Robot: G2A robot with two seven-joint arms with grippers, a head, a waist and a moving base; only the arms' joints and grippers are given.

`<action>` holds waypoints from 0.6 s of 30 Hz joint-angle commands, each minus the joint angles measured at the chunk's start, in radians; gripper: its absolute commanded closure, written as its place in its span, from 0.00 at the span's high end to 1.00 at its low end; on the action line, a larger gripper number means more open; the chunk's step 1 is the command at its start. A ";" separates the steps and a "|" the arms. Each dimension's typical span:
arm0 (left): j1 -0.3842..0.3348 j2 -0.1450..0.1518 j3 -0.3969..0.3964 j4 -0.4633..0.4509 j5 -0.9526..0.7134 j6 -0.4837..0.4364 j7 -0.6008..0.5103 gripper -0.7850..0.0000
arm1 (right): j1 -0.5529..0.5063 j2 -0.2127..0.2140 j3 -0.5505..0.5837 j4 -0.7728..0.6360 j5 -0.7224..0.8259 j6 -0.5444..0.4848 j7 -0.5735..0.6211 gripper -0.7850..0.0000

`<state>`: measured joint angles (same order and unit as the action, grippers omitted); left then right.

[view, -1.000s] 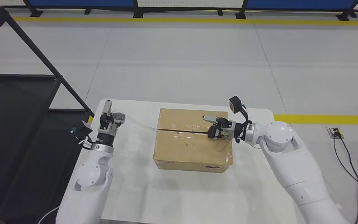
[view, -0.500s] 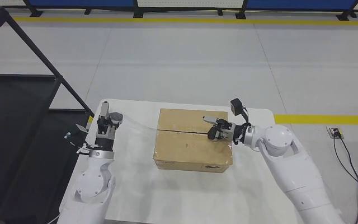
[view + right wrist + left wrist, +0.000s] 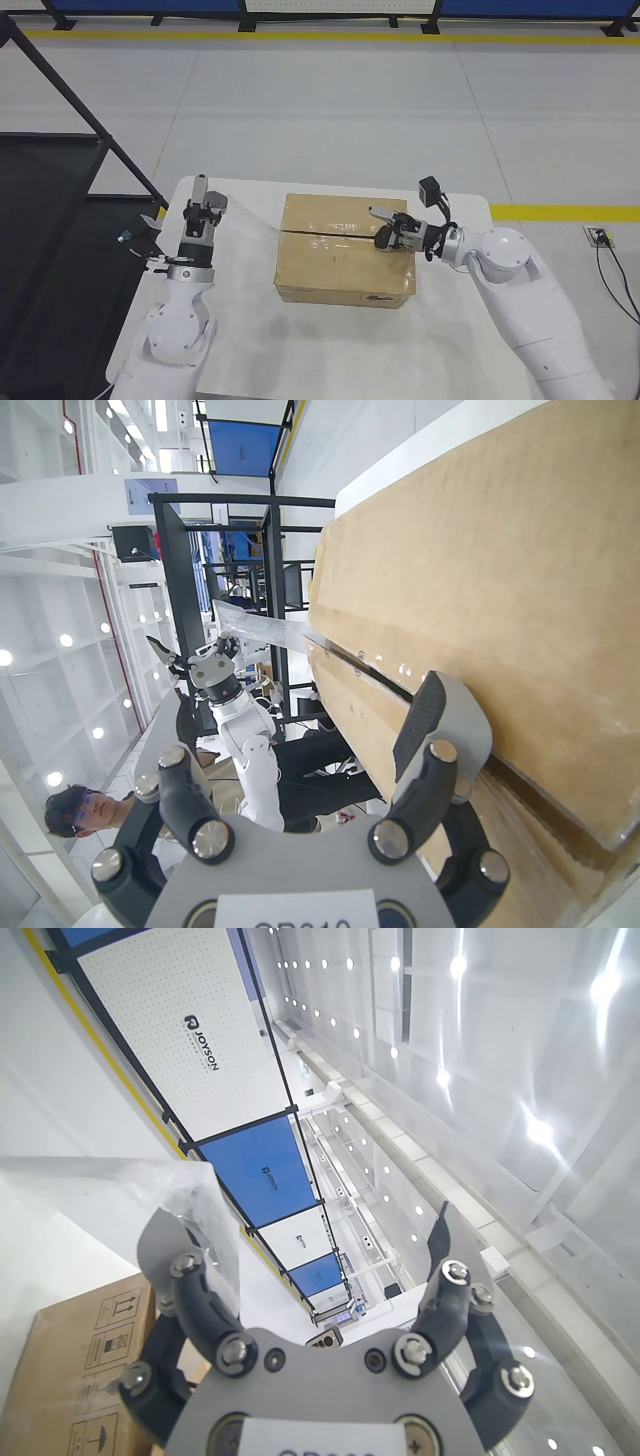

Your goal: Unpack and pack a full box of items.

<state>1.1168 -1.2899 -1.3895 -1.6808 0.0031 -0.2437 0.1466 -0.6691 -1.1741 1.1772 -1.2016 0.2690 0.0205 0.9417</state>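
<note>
White table (image 3: 330,345) carried the cardboard box (image 3: 340,265) at its centre, flaps down, w/ a seam (image 3: 330,233) running along the top and showing a thin dark gap. R gripper (image 3: 376,227) sat over the box's right end, just by the seam, fingers spread w/ nothing between them. In the R wrist view one pad (image 3: 417,720) lay close over the cardboard; touching or not, couldn't tell. L gripper (image 3: 208,195) stood left of the box, apart from it, pointing up, fingers also spread. A clear tape strip (image 3: 250,217) ran from the seam at the box's left end up to the L gripper. Its crumpled end clung to one finger (image 3: 165,1248), not pinched. Beyond the table: grey floor (image 3: 330,110), then a yellow line (image 3: 300,36) below blue panels (image 3: 530,8).
</note>
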 commanded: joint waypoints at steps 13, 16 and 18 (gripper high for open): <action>-0.028 -0.026 0.155 -0.078 0.209 0.086 0.031 1.00 | -0.097 0.028 0.087 -0.084 0.006 -0.028 0.003 1.00; -0.057 -0.036 0.195 -0.055 0.234 0.111 0.035 1.00 | -0.121 0.035 0.107 -0.100 0.008 -0.033 0.010 1.00; -0.078 -0.042 0.220 -0.035 0.248 0.127 0.036 1.00 | -0.136 0.039 0.121 -0.110 0.009 -0.037 0.014 1.00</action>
<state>1.0487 -1.3292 -1.1817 -1.7259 0.2456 -0.1241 0.1827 -0.7990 -1.1368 1.2922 -1.3079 0.2775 -0.0151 0.9539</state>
